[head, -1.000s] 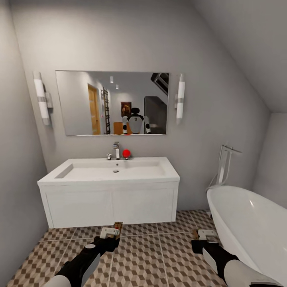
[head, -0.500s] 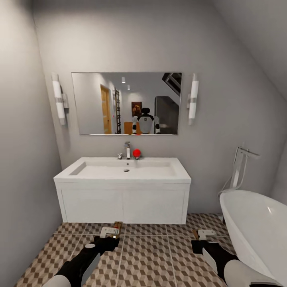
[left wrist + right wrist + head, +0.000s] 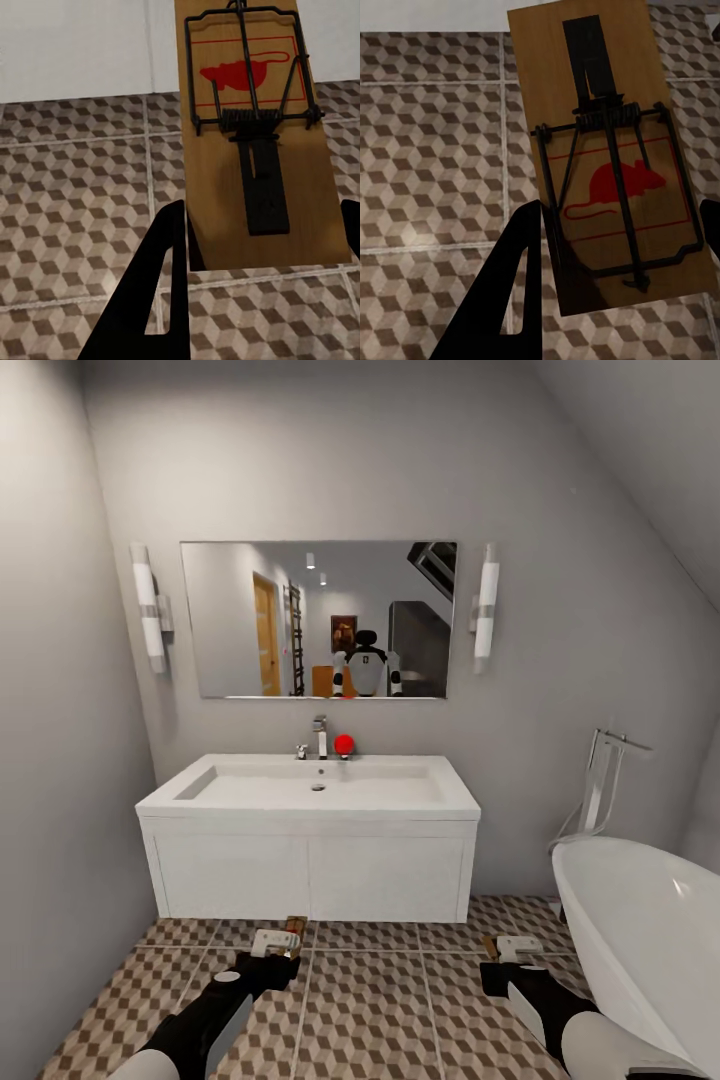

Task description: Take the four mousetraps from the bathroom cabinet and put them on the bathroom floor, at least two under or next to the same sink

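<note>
Two mousetraps are in my grippers, low over the bathroom floor of cube-pattern tiles. My left gripper is shut on one mousetrap, a wooden board with a red mouse print and black spring bar, held between the black fingers. In my right gripper, also shut, sits another mousetrap, seen close up in the right wrist view. The white sink on its box vanity stands straight ahead, just beyond both grippers. The cabinet is in view.
A white oval bathtub with a chrome filler crowds the right side. A grey wall closes in on the left. A chrome tap and a red ball sit on the sink's back edge, under a mirror.
The whole view swung left during the first half second, bringing the sink to the centre, then held still. Both grippers keep their mousetraps in the same pose.
</note>
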Controlling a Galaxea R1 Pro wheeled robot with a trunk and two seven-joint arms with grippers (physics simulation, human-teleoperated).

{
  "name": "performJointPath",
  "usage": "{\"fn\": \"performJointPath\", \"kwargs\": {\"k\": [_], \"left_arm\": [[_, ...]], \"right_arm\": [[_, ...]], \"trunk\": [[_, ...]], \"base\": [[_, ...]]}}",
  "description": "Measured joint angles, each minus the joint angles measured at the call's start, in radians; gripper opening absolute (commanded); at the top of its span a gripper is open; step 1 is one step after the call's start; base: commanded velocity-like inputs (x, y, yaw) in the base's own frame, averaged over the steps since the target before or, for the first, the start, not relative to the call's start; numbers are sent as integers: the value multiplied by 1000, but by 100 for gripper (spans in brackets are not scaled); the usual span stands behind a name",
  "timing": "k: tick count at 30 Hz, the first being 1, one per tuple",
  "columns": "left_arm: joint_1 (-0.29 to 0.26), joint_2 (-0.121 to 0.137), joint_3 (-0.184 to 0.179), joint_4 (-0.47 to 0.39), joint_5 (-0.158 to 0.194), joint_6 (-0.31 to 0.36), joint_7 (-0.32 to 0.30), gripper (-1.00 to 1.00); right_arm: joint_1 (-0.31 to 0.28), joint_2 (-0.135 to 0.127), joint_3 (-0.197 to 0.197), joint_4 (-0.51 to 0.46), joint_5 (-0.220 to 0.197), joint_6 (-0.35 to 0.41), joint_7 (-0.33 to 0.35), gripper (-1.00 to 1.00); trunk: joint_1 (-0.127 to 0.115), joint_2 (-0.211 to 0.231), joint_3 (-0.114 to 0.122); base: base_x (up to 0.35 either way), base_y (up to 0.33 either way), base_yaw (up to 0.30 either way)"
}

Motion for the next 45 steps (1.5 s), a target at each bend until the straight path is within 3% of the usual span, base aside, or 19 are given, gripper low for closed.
{"fn": "performJointPath", "kwargs": {"k": [11, 27, 41, 45], "left_arm": [[0, -5, 3, 0, 0, 8, 11, -100], [0, -7, 7, -1, 2, 6, 77, -100], [0, -9, 9, -2, 4, -2, 85, -100], [0, -9, 9, -2, 21, -3, 85, -100]], "right_arm": [[0, -1, 0, 0, 0, 2, 0, -100], [0, 0, 0, 0, 0, 2, -1, -100], [0, 3, 1, 0, 5, -5, -2, -100], [0, 5, 1, -2, 9, -6, -3, -100]], "trunk": [[0, 0, 0], [61, -112, -50], [115, -210, -94], [130, -238, -107]], "base": [[0, 0, 0], [0, 0, 0], [0, 0, 0], [0, 0, 0]]}}
